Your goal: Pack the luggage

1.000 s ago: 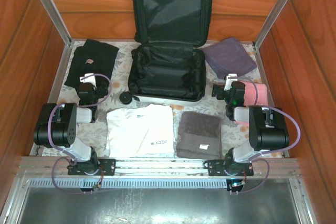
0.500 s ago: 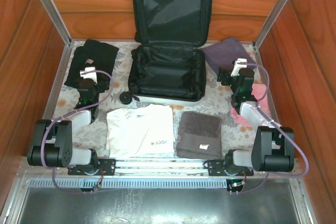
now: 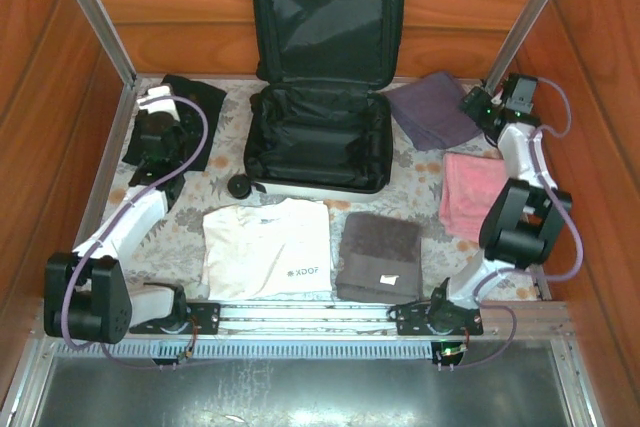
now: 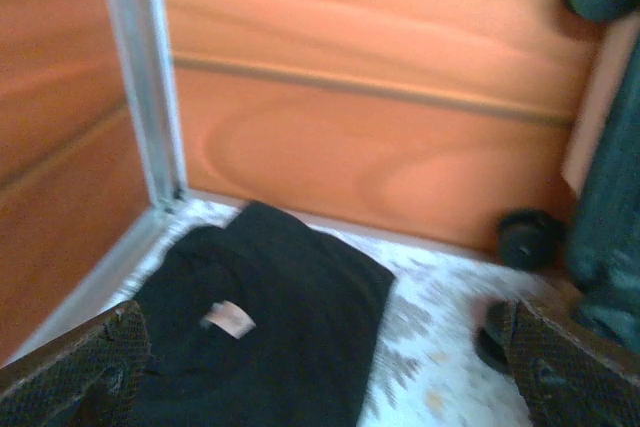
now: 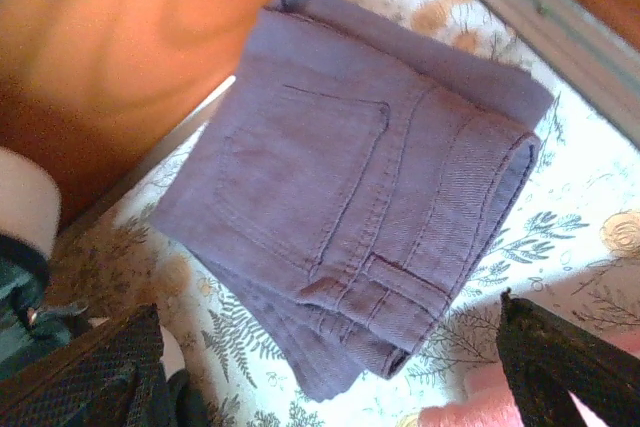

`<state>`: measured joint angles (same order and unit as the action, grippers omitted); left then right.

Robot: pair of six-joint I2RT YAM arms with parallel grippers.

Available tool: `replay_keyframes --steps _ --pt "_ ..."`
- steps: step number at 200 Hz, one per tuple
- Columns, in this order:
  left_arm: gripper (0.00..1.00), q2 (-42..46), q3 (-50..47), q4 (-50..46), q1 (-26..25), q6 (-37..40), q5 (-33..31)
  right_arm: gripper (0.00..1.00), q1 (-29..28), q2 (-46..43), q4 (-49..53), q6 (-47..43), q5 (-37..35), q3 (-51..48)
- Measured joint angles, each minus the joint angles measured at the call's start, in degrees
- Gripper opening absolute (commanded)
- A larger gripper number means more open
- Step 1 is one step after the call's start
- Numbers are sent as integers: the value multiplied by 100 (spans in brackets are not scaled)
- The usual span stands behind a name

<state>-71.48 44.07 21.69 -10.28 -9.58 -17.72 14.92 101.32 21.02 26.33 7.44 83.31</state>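
The luggage (image 3: 318, 185) lies open at the back middle, its lid leaning on the rear wall and the black-lined base empty. My left gripper (image 3: 160, 99) hovers open over a folded black garment (image 3: 190, 112) at the back left. In the left wrist view the left gripper (image 4: 320, 377) has that black garment (image 4: 270, 317) between and below its wide fingers, with the luggage (image 4: 610, 217) at the right edge. My right gripper (image 3: 472, 105) stands open at the back right by folded purple jeans (image 3: 435, 112). The right gripper (image 5: 330, 377) is above the edge of the purple jeans (image 5: 360, 177), holding nothing.
A white T-shirt (image 3: 268, 247) and a grey towel (image 3: 378, 257) lie near the front. A pink towel (image 3: 472, 192) is on the right. A small black round piece (image 3: 238, 187) sits by the luggage's front left corner. Wooden walls enclose the table.
Both arms have stretched out toward the back: the left gripper up high above the black garment, the right one past the pink towel to the back right corner by the purple jeans.
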Motion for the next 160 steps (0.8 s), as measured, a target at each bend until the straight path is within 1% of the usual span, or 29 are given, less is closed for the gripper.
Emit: replay_keyframes --steps 44,80,106,129,160 --pt "95 -568 304 -629 -1296 -116 -68 92 278 1394 767 247 533 1145" --pt "95 -957 612 -850 -2011 -457 -144 92 533 2146 1178 382 678 2114" --pt "95 -1281 896 -938 -2389 -568 -258 92 651 2529 1569 490 599 2699" --pt "95 -1539 1069 -986 -2645 -645 -313 91 656 2750 1823 555 560 2999" --pt "95 -1764 1187 -1060 -2723 -793 -317 91 643 3014 2059 597 562 3189"
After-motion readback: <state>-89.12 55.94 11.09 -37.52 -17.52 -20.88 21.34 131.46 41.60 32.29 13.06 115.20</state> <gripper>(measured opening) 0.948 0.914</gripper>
